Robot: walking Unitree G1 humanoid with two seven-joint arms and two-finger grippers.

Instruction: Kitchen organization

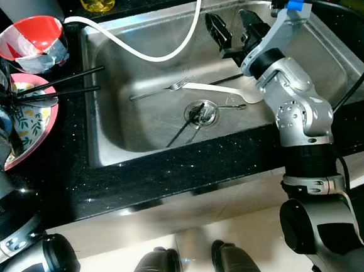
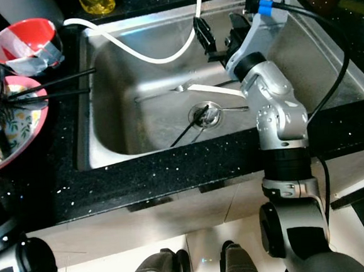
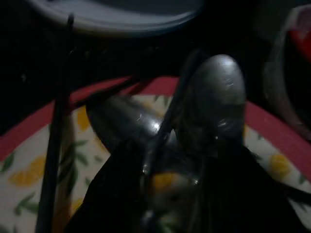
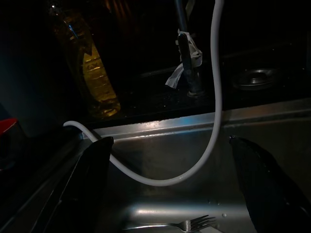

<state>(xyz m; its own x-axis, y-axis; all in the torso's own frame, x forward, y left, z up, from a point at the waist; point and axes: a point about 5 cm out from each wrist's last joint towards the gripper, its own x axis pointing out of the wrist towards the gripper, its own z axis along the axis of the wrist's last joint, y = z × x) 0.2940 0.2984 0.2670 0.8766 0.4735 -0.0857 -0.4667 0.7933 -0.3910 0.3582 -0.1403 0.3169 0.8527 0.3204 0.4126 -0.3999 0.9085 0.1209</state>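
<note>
1. The right claw (image 1: 235,31) is held over the back of the stainless steel sink (image 1: 327,55), its two black fingers spread wide with nothing between them, presumably so that a utensil below can be straddled.
2. Beneath and in front of it, a silver metal fork (image 1: 159,90) and a white long-handled spoon (image 1: 226,91) are seen lying flat on the sink floor, with dark utensils crossing the round metal drain (image 1: 200,112); these are judged to be the things left to be gathered.
3. A white flexible hose (image 1: 144,51) is draped in a loop from the tap area across the basin, near the spread fingers, and may need to be avoided on the way down.
4. The left claw (image 3: 160,194) is poised at the pink-rimmed floral plate (image 1: 39,122) on the black speckled worktop (image 1: 172,174); whether its fingers are spread or closed cannot be told.
5. Silver metal spoons (image 3: 218,92) and black chopsticks (image 1: 64,82) are laid on that plate, apparently as the collecting place.
6. A red and white bowl (image 1: 32,40) is set just behind the plate, and a yellow liquid bottle (image 4: 95,73) stands behind the sink.
</note>
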